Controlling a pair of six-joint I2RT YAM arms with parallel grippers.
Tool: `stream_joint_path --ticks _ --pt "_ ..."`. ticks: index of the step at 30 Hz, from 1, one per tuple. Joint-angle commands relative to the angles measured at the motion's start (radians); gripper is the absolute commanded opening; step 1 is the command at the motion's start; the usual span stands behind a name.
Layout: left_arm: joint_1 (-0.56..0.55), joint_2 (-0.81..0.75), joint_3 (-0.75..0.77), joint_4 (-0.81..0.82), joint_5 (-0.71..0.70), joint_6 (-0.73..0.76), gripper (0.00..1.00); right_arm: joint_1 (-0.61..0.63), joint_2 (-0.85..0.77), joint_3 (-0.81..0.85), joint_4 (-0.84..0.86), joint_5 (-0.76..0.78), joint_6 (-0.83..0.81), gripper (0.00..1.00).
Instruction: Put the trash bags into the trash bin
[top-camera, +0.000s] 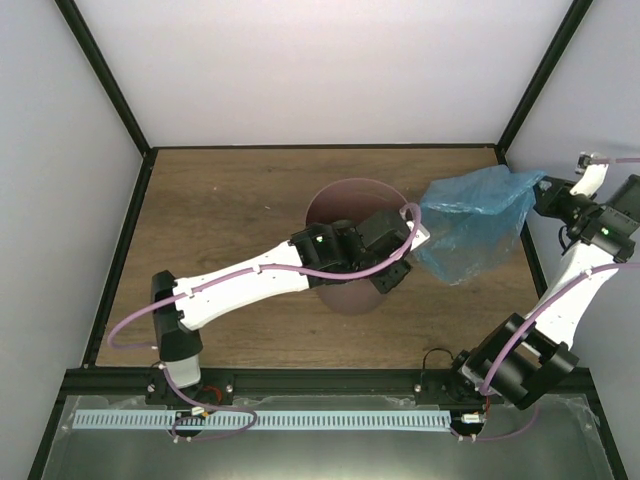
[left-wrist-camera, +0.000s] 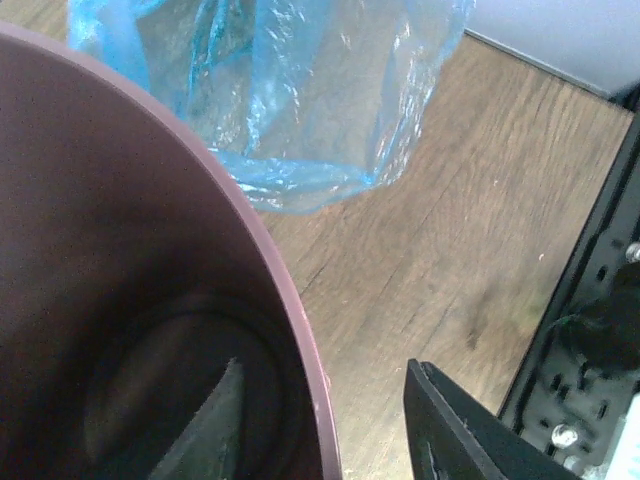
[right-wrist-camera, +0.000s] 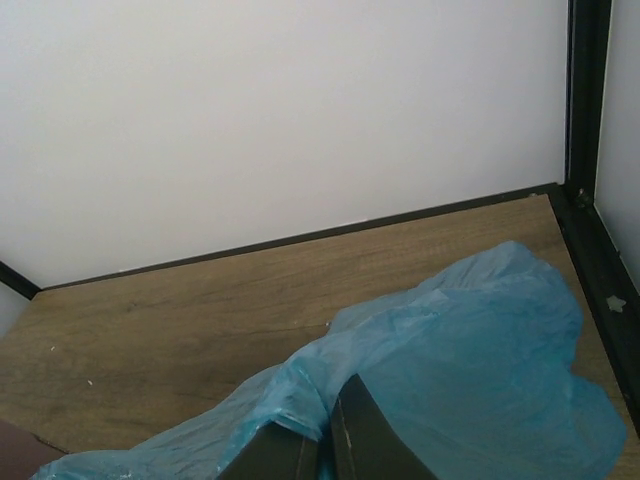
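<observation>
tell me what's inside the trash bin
Inside the trash bin: its floor and one finger of the left gripper. The trash bag is outside. From above, the left arm covers part.

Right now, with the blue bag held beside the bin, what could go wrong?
The bag is wide and sits outside the bin, so it may drape over the rim instead of going in. The left claw straddles the rim, so the bag could snag on it. The right claw pinches only one end; thin plastic may slip.
</observation>
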Motion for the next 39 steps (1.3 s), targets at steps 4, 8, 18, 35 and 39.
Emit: stream_joint_path --ticks 4,8,18,35,39 --pt "-0.003 -0.019 0.039 0.018 -0.020 -0.003 0.60 -0.016 -0.001 0.174 -0.036 -0.057 0.017 0.01" --pt "-0.004 -0.076 0.021 0.091 -0.050 -0.002 0.67 -0.015 -0.001 0.237 -0.059 -0.083 0.034 0.01" --pt "0.011 -0.178 -0.147 0.336 -0.210 0.031 0.84 -0.016 0.044 0.586 -0.198 -0.111 0.037 0.01" --pt "0.121 -0.186 -0.341 0.785 0.002 -0.041 0.88 -0.015 -0.013 0.751 -0.151 -0.142 0.137 0.01" --pt "0.123 -0.163 -0.337 0.869 0.093 -0.069 0.89 -0.015 -0.043 0.727 -0.126 -0.142 0.131 0.01"
